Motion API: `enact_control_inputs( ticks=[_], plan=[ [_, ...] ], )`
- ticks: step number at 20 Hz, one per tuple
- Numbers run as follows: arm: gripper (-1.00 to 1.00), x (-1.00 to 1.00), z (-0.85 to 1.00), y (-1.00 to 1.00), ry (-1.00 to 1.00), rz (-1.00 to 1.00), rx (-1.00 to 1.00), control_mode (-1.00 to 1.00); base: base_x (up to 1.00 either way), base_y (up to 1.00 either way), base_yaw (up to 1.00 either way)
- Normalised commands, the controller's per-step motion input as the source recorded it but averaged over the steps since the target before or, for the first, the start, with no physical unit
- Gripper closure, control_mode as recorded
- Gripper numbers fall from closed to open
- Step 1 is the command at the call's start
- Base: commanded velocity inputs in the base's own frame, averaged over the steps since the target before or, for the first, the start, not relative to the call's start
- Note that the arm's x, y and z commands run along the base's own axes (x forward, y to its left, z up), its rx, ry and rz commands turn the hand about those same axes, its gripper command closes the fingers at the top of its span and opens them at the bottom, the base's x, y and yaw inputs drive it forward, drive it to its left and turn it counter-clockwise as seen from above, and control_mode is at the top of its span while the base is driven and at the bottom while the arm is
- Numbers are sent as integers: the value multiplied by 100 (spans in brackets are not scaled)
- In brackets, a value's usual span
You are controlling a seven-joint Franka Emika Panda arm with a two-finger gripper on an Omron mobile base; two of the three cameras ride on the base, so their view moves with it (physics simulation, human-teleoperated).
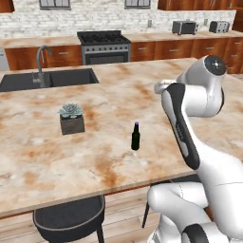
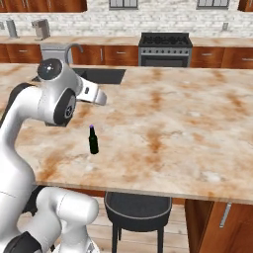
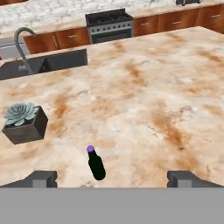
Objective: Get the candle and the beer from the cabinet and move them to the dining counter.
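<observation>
Hand view: beer (image 3: 96,164) stands upright on the dining desk (image 3: 144,105), right of the succulent planter (image 3: 25,122), delivered; claw (image 3: 113,178) spread, empty.

In the hand view, the tool (image 3: 111,178) is showing two dark fingers and the wide grey gripper body across the bottom. The robot arm is hiding part of the counter (image 1: 118,95) in the left base view. The stool (image 1: 69,219) is tucking partly under the counter edge. The toaster (image 1: 184,27) is looking too small for detail. The sink (image 3: 52,63) is running off the hand view's left edge.
</observation>
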Motion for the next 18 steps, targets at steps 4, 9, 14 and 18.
enact_control_inputs(
  ticks=[4,9,14,18],
  plan=[
    [-100,-64,16,-12,15,-21,-10,-100,0,0,0],
    [-100,-75,23,4,10,3,-7,-100,0,0,0],
    [-100,-86,11,25,8,17,-1,-100,0,0,0],
    [-100,-80,0,40,6,15,0,-100,0,0,0]
  ],
)
